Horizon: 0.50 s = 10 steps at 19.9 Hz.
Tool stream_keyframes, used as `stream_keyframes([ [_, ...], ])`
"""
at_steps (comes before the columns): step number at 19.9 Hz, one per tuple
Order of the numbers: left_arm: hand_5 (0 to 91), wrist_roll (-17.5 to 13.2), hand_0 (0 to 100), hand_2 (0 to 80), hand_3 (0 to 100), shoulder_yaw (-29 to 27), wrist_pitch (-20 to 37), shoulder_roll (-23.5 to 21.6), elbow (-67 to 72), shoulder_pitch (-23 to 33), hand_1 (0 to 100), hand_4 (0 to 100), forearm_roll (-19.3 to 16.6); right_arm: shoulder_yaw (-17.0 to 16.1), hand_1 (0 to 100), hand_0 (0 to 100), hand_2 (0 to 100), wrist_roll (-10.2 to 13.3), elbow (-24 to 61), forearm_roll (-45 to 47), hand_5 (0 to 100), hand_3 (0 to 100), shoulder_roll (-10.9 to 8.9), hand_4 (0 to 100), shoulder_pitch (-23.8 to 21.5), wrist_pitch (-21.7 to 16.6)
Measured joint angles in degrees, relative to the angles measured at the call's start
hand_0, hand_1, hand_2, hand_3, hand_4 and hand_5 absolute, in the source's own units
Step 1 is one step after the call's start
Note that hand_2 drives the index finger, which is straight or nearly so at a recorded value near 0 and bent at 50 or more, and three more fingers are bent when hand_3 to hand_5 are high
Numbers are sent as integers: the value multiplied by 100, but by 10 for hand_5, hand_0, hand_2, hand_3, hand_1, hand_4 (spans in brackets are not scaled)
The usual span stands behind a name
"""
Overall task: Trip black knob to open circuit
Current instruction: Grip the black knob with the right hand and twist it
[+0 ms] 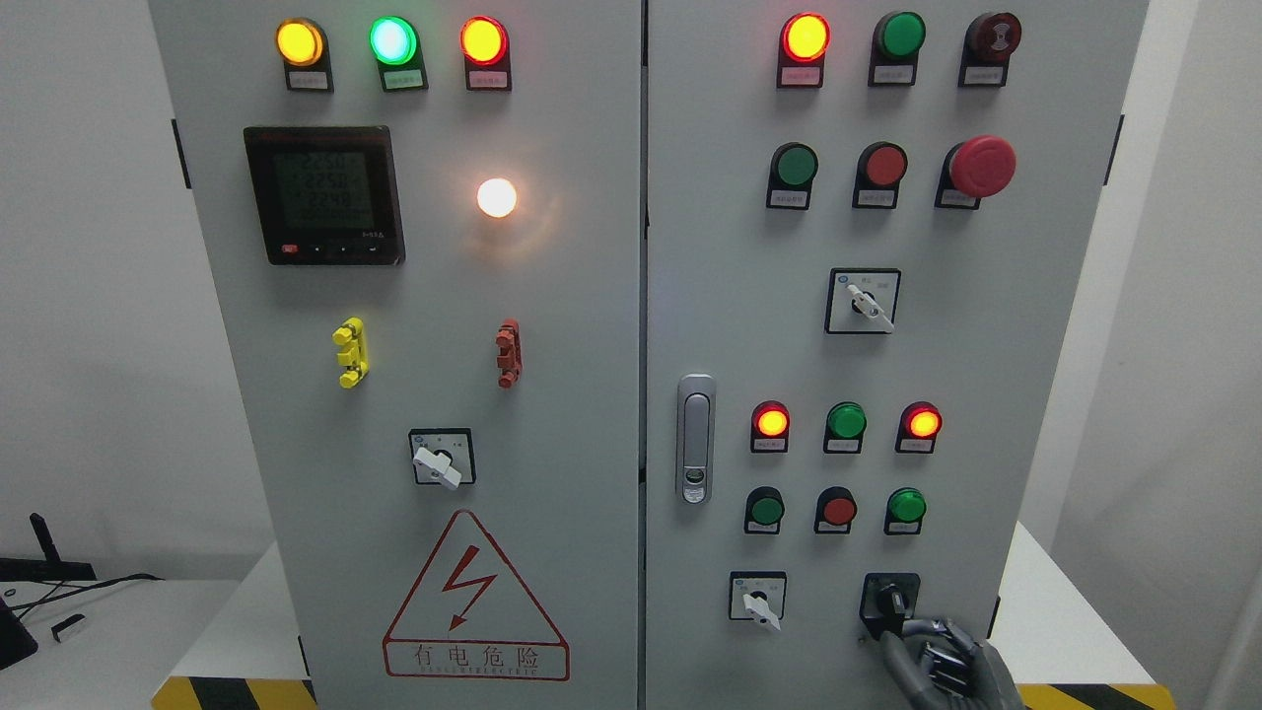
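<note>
Nearest the camera, the right hand (942, 661) rose from the bottom edge of the view, right of the middle, its grey fingers (899, 659) lifted toward the black knob (890, 602). Whether those fingers were spread or curled could not be told; they bunched together just under the knob and seemed to touch its lower edge, without clearly closing on it. The left hand was not in view.

The black knob sat in the lower right part of the right door (986, 345) of the cabinet, some way in from that door's right edge. The main risk, as I judged it, was a weak pinch: fingertips catching only the knob's rim could slip off when turned and leave the circuit closed. A turn the wrong way would do nothing useful either.

To the knob's left, well apart, stood a white selector switch (759, 600); above it, near, a green button (905, 507) and a red button (838, 510). A hand drifting upward could press one of these by mistake. Open room lay below and to the right of the knob, where the door was bare down to the striped floor marking (1094, 695).

Farther up, the red mushroom button (982, 166) projected near the door's upper right corner, well clear of the work.
</note>
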<state>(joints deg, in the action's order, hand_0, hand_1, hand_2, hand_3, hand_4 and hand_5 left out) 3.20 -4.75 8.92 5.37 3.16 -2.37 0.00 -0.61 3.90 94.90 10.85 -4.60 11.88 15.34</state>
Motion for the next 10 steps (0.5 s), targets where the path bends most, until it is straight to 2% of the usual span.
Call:
stream_keyframes([
  [10, 0, 0, 120, 0, 0, 0, 0, 0, 0, 0, 389, 0, 0, 35, 812, 421, 515, 31, 66, -4, 890, 1000, 17, 964, 2, 0],
])
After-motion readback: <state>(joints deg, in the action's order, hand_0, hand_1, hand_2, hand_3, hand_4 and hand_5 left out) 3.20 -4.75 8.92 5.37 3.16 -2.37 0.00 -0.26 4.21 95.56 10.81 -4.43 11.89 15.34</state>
